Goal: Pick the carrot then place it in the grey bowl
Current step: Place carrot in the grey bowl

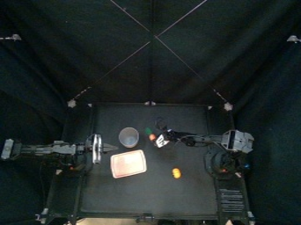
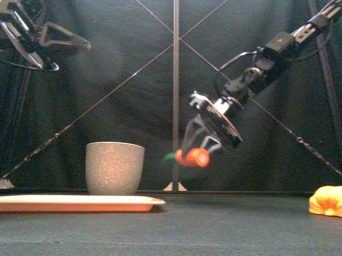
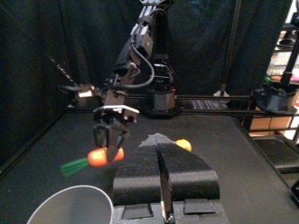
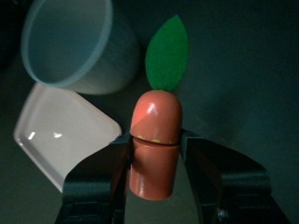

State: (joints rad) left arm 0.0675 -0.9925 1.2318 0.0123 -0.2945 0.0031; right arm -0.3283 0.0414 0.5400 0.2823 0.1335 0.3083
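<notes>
Orange plastic toy carrot point(image 2: 198, 156) with green leaf hung in mid-air, pinched between the right gripper's point(image 2: 205, 138) fingers, beside the tall grey speckled cup point(image 2: 115, 167) (not over it), left gripper point(image 3: 163, 153) raised high at table's left, fingers pressed together.

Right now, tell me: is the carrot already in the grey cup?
No, the right tool holds the carrot in the air beside the grey cup.

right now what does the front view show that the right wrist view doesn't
Only the front view: a yellow-orange toy at the table's right, the left arm raised high, and the carrot hanging clear above the table. Only the right wrist view: the grey cup seen from above, into its mouth, and the right pincer pressing both sides of the carrot. Both: carrot, grey cup, pink tray.
</notes>
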